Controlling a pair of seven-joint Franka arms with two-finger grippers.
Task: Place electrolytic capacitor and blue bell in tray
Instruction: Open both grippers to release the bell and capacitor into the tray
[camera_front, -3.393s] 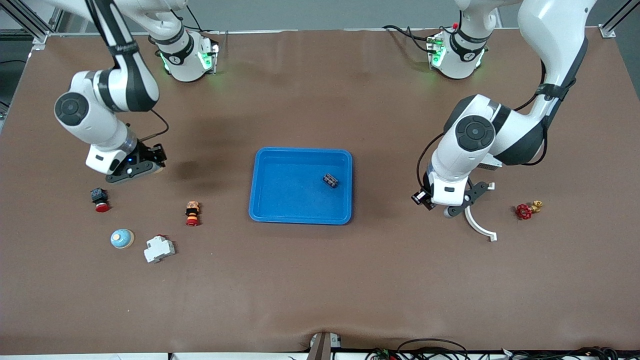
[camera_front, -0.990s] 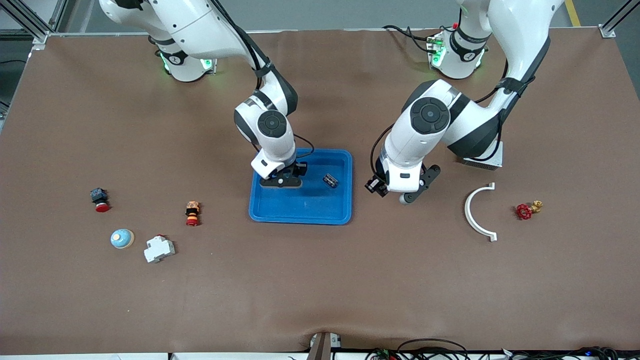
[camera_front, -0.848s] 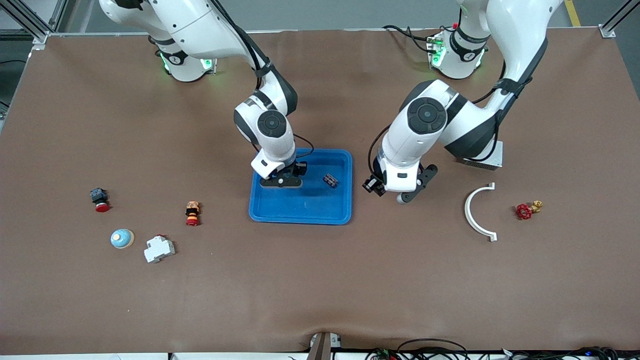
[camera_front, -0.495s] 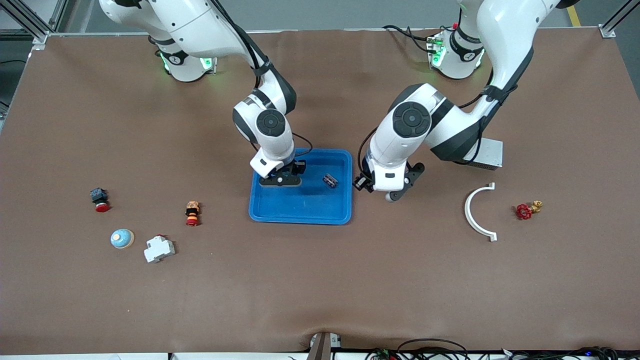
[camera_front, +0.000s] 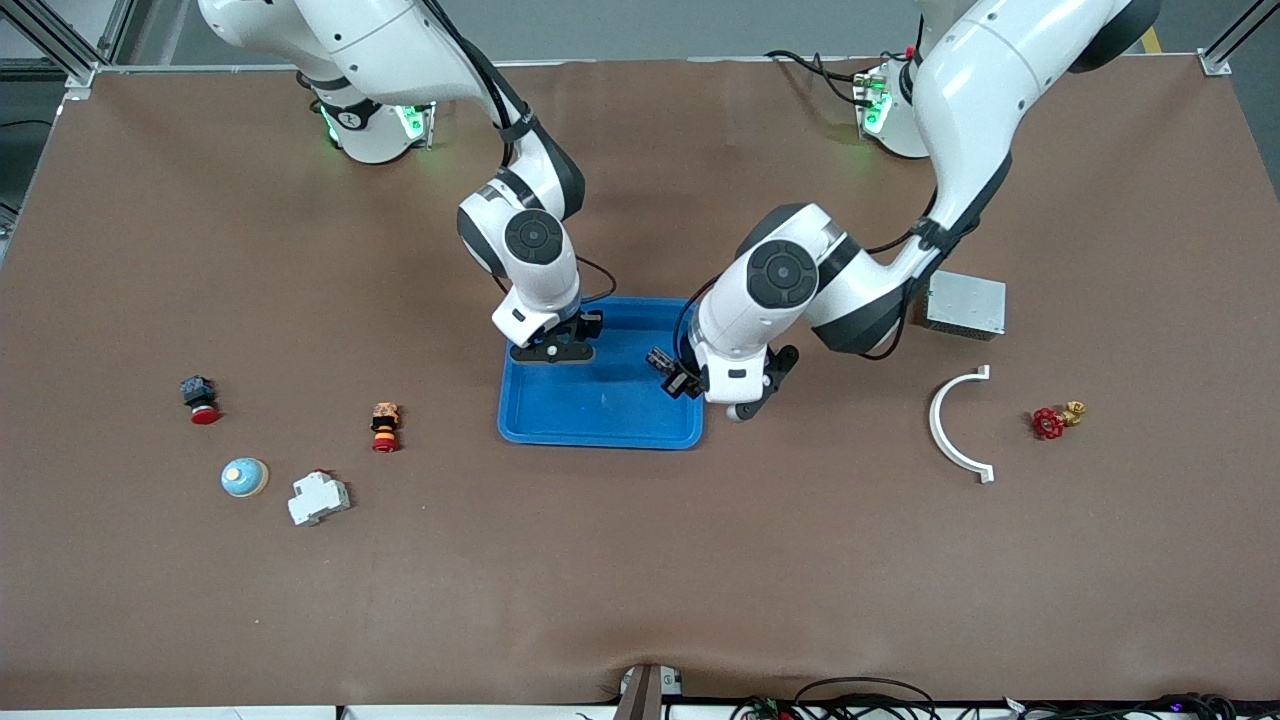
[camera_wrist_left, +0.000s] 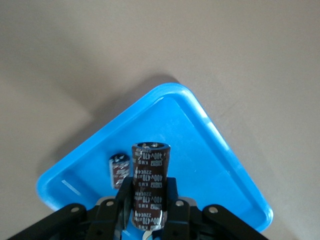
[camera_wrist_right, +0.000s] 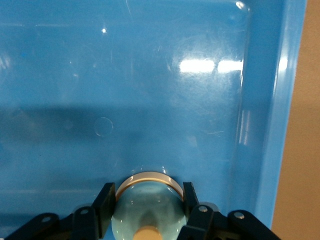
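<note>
The bright-blue tray (camera_front: 600, 425) lies mid-table. My right gripper (camera_front: 552, 350) hangs over the tray's part toward the right arm's end, shut on a pale blue bell (camera_wrist_right: 147, 207) with a tan rim and knob; the tray floor (camera_wrist_right: 150, 90) fills that wrist view. My left gripper (camera_front: 742, 405) is at the tray's edge toward the left arm's end, shut on a dark brown electrolytic capacitor (camera_wrist_left: 150, 172), whose grey end (camera_front: 738, 411) shows. A second capacitor (camera_wrist_left: 119, 170) lies in the tray (camera_wrist_left: 210, 165), partly hidden by the left hand in the front view (camera_front: 657, 357).
Another pale blue bell (camera_front: 244, 477), a white breaker (camera_front: 318, 497), an orange-black part (camera_front: 385, 425) and a red push button (camera_front: 200, 400) lie toward the right arm's end. A grey metal box (camera_front: 965, 305), a white curved piece (camera_front: 955, 425) and a red valve (camera_front: 1048, 422) lie toward the left arm's end.
My left gripper has moved with its capacitor from the open table to the tray's edge. My right gripper, over the tray with the bell, has moved far across the table toward the middle, and down.
</note>
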